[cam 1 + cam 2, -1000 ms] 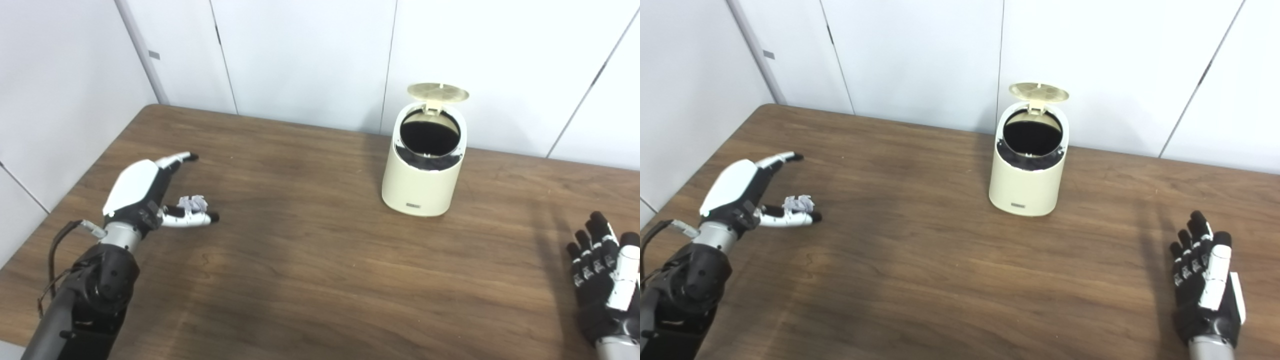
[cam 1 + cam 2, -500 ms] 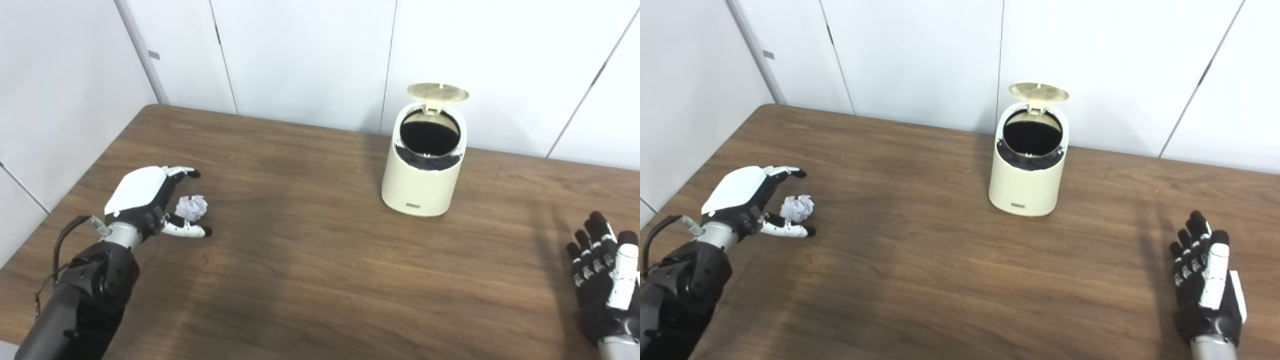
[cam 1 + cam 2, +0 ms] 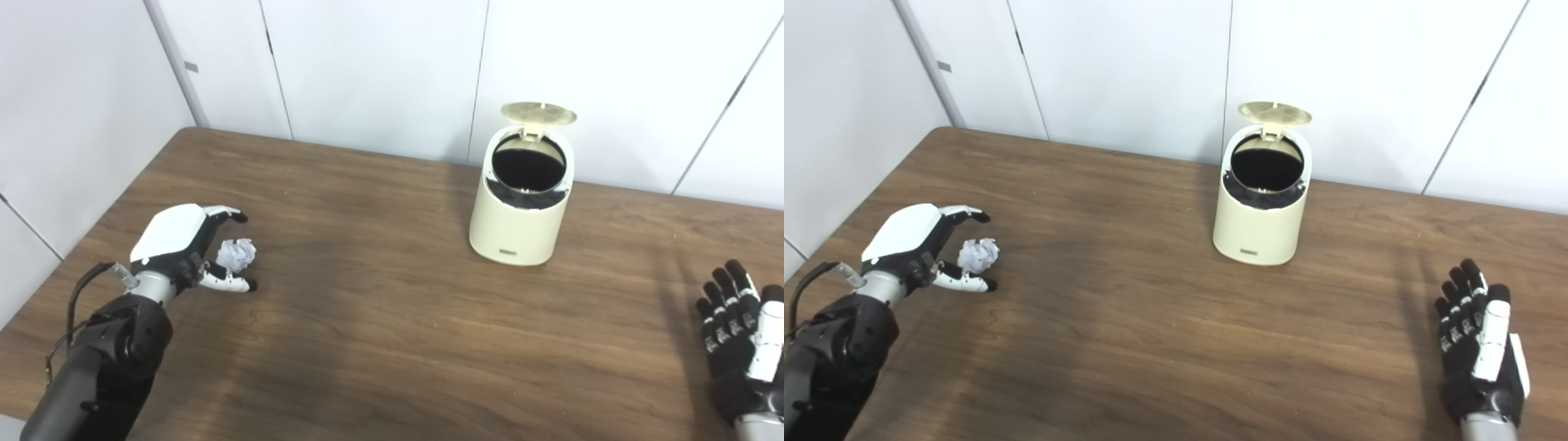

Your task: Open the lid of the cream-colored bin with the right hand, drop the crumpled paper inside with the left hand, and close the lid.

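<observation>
The cream-colored bin (image 3: 517,223) stands at the back of the table with its lid (image 3: 539,113) flipped up and its dark inside showing. The crumpled paper (image 3: 236,253) lies on the table at the left. My left hand (image 3: 184,242) is cupped around it, fingers curved above and thumb below, with gaps on both sides, so it is open. My right hand (image 3: 1479,349) is open with its fingers spread, low at the table's front right and far from the bin.
The brown wooden table (image 3: 380,318) runs up to white wall panels (image 3: 367,67) right behind the bin. The table's left edge lies close to my left arm (image 3: 104,361).
My left hand has dropped toward the table and its fingers have curled from spread wide to cupped around the paper. The bin and the right hand have hardly moved. The camera shifted slightly.
</observation>
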